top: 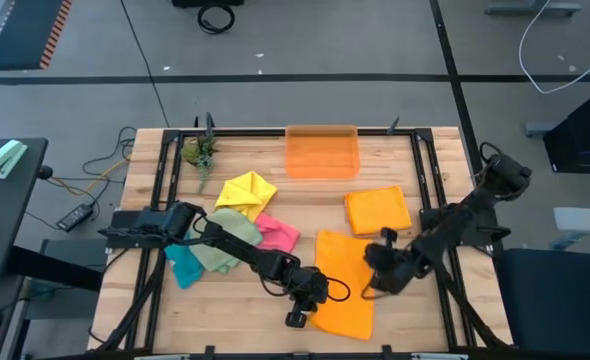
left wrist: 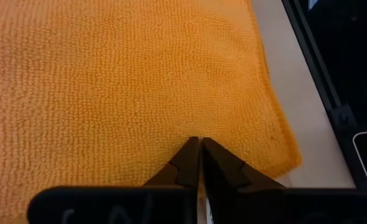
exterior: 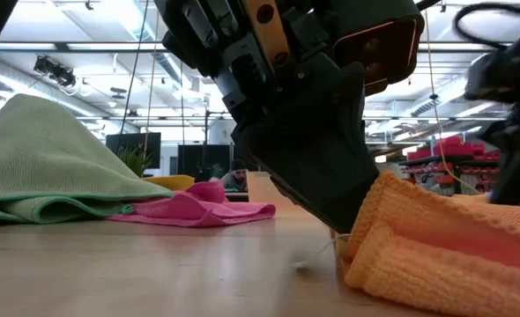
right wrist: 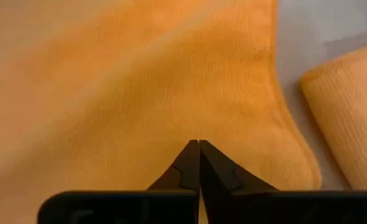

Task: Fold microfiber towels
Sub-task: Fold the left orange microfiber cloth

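An orange microfiber towel [top: 342,285] lies on the table near the front edge, doubled over as seen in the low view [exterior: 436,255]. My left gripper [top: 299,316] is shut at its left edge, close to the near corner [left wrist: 199,144]. My right gripper [top: 375,268] is shut at the towel's right edge [right wrist: 199,144]. A second orange towel [top: 378,210] lies folded farther back. Yellow [top: 245,190], pink [top: 280,233], sage green [top: 225,245] and teal [top: 183,266] towels lie in a heap to the left. My left gripper comes slanting down from the table's left, its shut fingertips on the orange towel near the near left corner [left wrist: 199,124]. In the low view the cloth bulges up beside the finger [exterior: 379,198]. How many layers sit between the tips is hidden. The rest lies on the table. My right gripper points down at the towel's right part [right wrist: 196,118]; I cannot tell whether it touches the cloth.
A translucent orange bin [top: 322,151] stands at the far edge, with a small plant [top: 200,152] at the far left. Black rails [top: 430,200] run along the table's sides. Bare wood shows between the heap and the near edge.
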Action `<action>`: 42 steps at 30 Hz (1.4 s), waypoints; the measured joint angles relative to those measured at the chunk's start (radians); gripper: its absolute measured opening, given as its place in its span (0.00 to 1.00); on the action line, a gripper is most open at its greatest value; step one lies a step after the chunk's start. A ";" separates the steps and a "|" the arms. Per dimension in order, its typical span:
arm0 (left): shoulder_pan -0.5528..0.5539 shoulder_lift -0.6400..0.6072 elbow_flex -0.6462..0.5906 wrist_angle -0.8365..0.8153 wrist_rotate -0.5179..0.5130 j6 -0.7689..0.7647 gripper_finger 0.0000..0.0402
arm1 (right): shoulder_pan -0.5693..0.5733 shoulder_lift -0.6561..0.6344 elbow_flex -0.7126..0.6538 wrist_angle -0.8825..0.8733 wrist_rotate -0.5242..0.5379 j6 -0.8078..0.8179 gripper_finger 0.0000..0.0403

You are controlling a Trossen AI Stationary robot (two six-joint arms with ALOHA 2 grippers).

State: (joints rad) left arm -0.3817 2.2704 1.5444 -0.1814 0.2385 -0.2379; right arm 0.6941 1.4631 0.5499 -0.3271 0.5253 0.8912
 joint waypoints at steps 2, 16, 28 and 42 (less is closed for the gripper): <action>0.000 0.001 0.000 0.000 0.000 -0.007 0.04 | -0.019 0.000 -0.008 0.007 -0.009 -0.009 0.02; -0.005 0.001 0.000 0.000 -0.002 -0.018 0.08 | -0.056 0.001 0.035 -0.219 -0.119 0.101 0.01; -0.003 0.002 -0.001 0.016 0.002 -0.013 0.05 | -0.057 0.002 0.080 -0.319 -0.123 0.090 0.01; -0.005 0.003 -0.002 0.034 0.001 0.012 0.04 | -0.005 -0.059 0.171 -0.371 -0.120 0.080 0.01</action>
State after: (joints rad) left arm -0.3862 2.2738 1.5423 -0.1474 0.2398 -0.2259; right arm 0.6892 1.4044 0.7210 -0.6980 0.4054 0.9710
